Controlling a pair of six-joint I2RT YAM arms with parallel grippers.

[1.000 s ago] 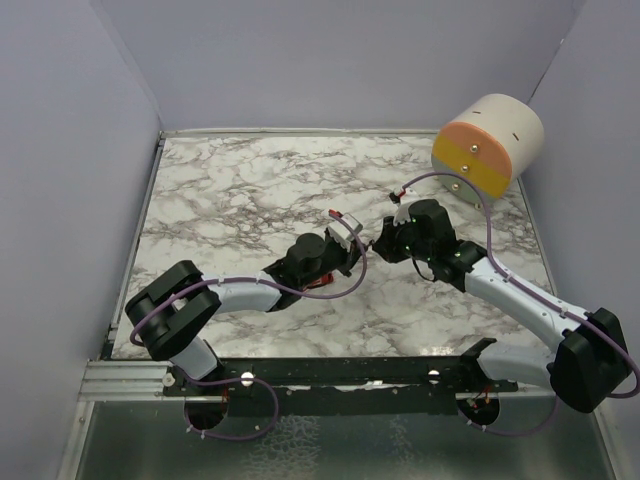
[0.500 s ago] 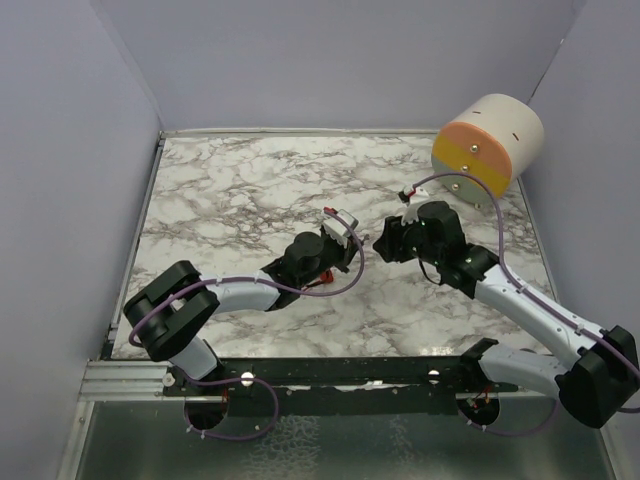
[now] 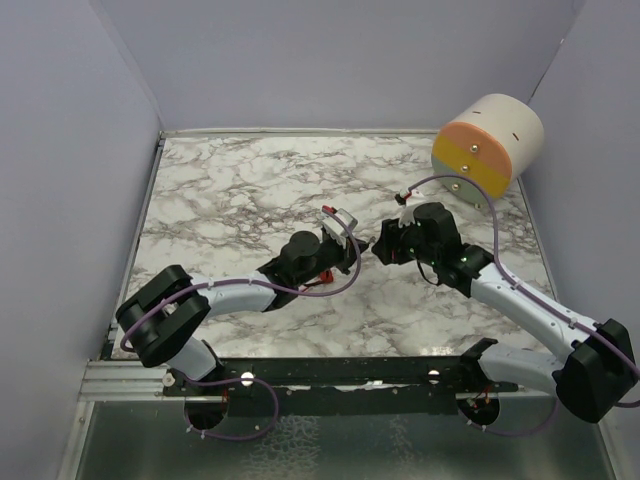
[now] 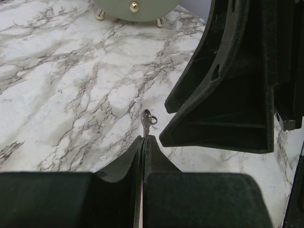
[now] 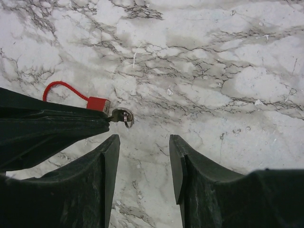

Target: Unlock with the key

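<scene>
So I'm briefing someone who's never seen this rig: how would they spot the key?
On the marble table, look near the middle, where the jaws of the left arm are shut on the key. It is a small silvery sliver poking past their tips, with a red tag beside it. Everything gripping it is matt black; only the key glints.
</scene>
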